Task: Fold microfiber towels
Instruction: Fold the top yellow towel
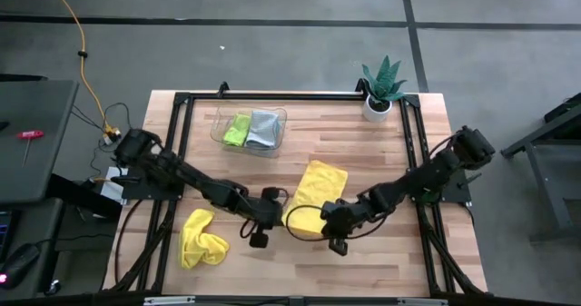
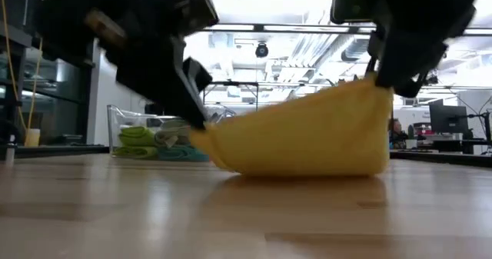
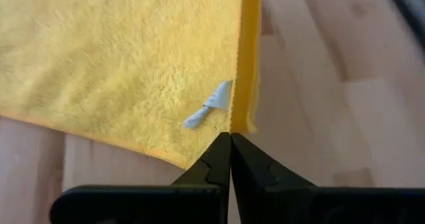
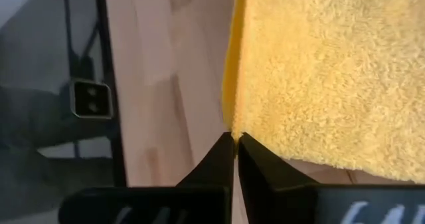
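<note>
A yellow microfiber towel [image 1: 316, 192] lies mid-table, its far part flat on the wood and its near edge raised. My left gripper [image 1: 283, 213] is shut on the towel's near left corner and my right gripper [image 1: 329, 217] on its near right corner. In the low view the towel [image 2: 307, 140] sags between the two holds, its lower fold resting on the table. A small grey tag [image 3: 209, 108] sits by the left corner. A second yellow towel [image 1: 201, 238] lies crumpled near the table's front left. My left gripper pinches the towel's near left corner [image 3: 236, 121] between its two fingertips, beside the grey tag, slanting down from the table's left. That corner is lifted off the wood and the cloth hangs away from it toward the table. My right gripper pinches the towel's near right corner [image 4: 232, 122] at its hemmed edge between its two fingertips, slanting down from the table's right. The corner [image 2: 375, 82] is held higher than the left one, with the cloth hanging below it onto the table.
A clear plastic tray [image 1: 218, 124] at the far left holds a lime green towel [image 1: 238, 129] and a grey towel [image 1: 263, 129]. A potted plant [image 1: 381, 88] stands at the far right corner. Bare wood lies along the near edge.
</note>
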Motion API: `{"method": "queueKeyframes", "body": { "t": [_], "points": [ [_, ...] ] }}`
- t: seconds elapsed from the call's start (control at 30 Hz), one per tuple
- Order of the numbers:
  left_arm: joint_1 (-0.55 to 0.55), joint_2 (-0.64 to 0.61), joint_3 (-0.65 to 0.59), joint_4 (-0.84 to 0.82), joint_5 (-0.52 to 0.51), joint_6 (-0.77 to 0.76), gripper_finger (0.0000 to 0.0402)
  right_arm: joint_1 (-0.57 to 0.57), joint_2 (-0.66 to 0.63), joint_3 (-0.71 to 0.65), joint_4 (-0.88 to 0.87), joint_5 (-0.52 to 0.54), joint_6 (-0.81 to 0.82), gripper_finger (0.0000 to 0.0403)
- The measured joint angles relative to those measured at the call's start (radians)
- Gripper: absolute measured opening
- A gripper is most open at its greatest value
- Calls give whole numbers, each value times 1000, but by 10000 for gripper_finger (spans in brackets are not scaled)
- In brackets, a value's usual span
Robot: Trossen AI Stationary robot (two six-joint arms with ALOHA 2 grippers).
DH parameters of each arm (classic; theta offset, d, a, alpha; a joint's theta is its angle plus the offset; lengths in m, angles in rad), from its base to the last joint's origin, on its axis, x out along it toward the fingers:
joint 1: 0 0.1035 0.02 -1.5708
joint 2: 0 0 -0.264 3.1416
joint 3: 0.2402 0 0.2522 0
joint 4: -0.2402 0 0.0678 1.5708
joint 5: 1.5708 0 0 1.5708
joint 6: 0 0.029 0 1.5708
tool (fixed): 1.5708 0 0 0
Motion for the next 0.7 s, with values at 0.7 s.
{"method": "queueKeyframes", "body": {
  "t": [0.7],
  "points": [
    [37, -76, 1, -31, 32, 86, 0, -43, -33, 0, -25, 17, 172, 0]
  ]
}}
